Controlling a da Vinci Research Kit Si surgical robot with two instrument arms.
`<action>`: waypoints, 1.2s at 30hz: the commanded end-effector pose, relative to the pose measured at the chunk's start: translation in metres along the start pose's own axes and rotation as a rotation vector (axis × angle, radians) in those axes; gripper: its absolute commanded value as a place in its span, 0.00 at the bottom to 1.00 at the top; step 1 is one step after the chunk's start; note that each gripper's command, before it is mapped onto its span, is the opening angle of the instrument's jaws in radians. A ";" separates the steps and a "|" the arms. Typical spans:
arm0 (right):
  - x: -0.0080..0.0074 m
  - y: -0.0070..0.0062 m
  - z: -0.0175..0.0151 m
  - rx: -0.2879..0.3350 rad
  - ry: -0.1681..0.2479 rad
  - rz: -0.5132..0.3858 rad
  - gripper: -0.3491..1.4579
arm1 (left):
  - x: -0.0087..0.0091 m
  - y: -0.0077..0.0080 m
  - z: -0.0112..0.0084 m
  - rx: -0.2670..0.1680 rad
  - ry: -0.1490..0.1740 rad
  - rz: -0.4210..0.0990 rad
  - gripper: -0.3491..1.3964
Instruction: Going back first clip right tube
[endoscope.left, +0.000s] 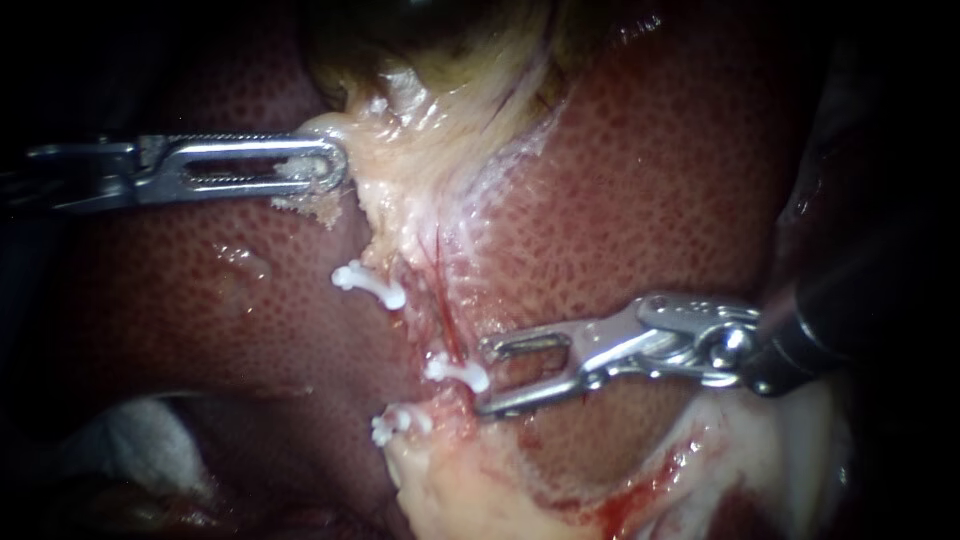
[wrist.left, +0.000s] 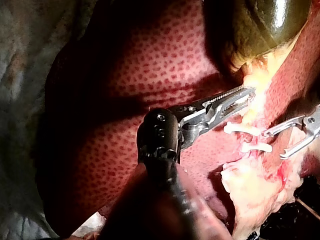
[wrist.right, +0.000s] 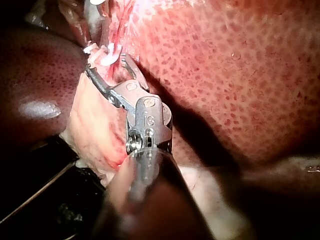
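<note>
Three white clips sit on the pale strand of tissue between the liver lobes: an upper clip (endoscope.left: 368, 283), a middle clip (endoscope.left: 458, 372) and a lower clip (endoscope.left: 395, 422). My right instrument (endoscope.left: 483, 378) comes in from the right with its jaws open and empty; their tips stand just right of the middle clip, apart from it. My left instrument (endoscope.left: 328, 166) is shut on pale tissue (endoscope.left: 385, 150) below the greenish gallbladder (endoscope.left: 420, 30). The right wrist view has the open jaws (wrist.right: 107, 64) next to a white clip (wrist.right: 107, 54). I cannot tell which tube is the right one.
Dark red liver (endoscope.left: 640, 180) lies on both sides of the strand. Pale fatty tissue with blood (endoscope.left: 560, 490) lies under the right instrument. White gauze (endoscope.left: 140, 440) shows at the lower left. In the left wrist view the right instrument (wrist.left: 295, 136) stands just beyond the clips (wrist.left: 241, 129).
</note>
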 end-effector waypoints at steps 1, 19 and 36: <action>0.0006 -0.0001 -0.0010 -0.006 0.002 -0.018 0.47 | 0.0000 0.0000 0.0000 0.000 0.000 0.000 0.00; 0.0079 -0.0039 -0.0092 -0.077 0.047 -0.201 0.47 | -0.0005 -0.0003 0.0004 -0.001 -0.001 0.004 0.00; 0.0076 -0.0043 -0.0098 -0.069 0.045 -0.214 0.47 | -0.0040 -0.0035 0.0055 -0.017 -0.038 0.030 0.00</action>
